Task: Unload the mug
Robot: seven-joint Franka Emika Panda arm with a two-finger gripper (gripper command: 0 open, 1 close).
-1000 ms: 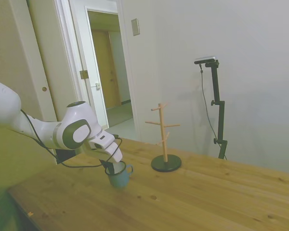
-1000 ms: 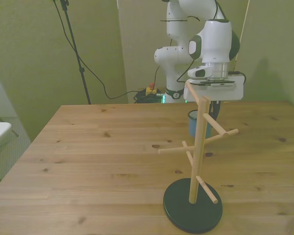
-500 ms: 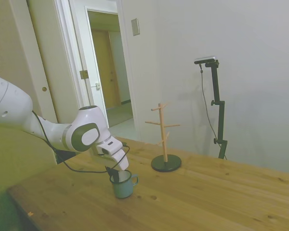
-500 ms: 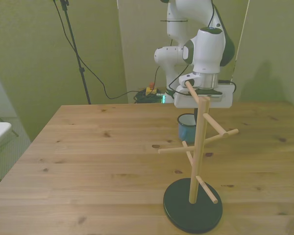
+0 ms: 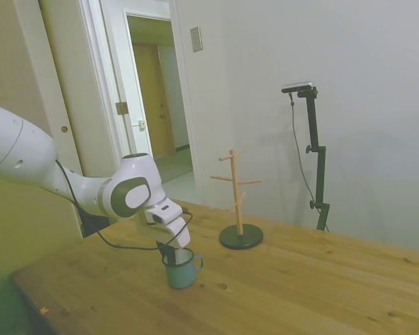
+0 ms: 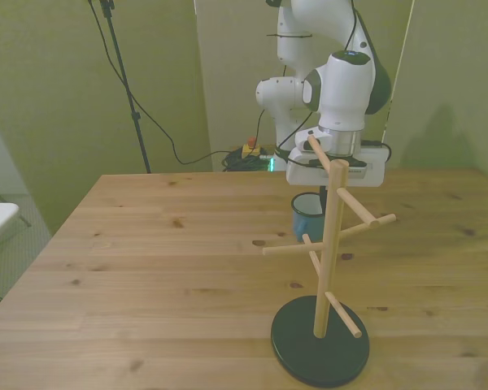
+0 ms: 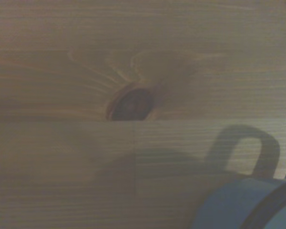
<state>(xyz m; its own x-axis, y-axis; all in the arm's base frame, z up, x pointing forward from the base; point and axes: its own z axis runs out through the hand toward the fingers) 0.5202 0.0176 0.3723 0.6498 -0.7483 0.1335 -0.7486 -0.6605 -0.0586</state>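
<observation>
- The mug (image 5: 181, 269) stands upright on the table (image 5: 300, 286), off the rack (image 5: 239, 202) and well apart from it in the side view.
- In the front view the mug (image 6: 307, 216) shows partly behind the rack's post (image 6: 332, 244), beneath the arm's wrist.
- The gripper (image 5: 169, 255) reaches down to the mug's rim, one dark finger dipping inside the cup (the other is hard to make out); whether it clamps the wall or stands loose cannot be told.
- The mug's handle points away from the arm, toward the rack side.
- The wrist view shows the mug's blue wall and dark rim (image 7: 248, 205), the handle's shadow, and a dark knot (image 7: 131, 104) in the wood.
</observation>
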